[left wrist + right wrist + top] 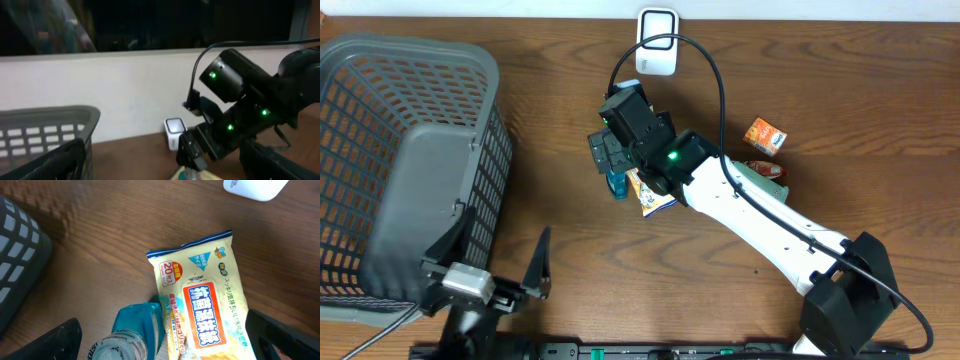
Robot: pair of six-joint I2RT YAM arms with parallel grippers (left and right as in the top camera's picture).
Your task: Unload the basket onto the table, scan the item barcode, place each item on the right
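A yellow wet-wipe packet with an orange label lies flat on the wooden table. A blue mouthwash bottle lies against its left edge. My right gripper hangs open well above both, with one finger left of the bottle and the other at the packet's right edge. In the overhead view the right gripper covers most of the packet and the bottle. The white scanner stands at the table's far edge. My left gripper is open and holds nothing, near the front edge.
A large grey basket fills the left side, and one left finger overlaps its near corner. A small orange box and a red and green item lie right of the right arm. The right gripper's black cable loops over that arm.
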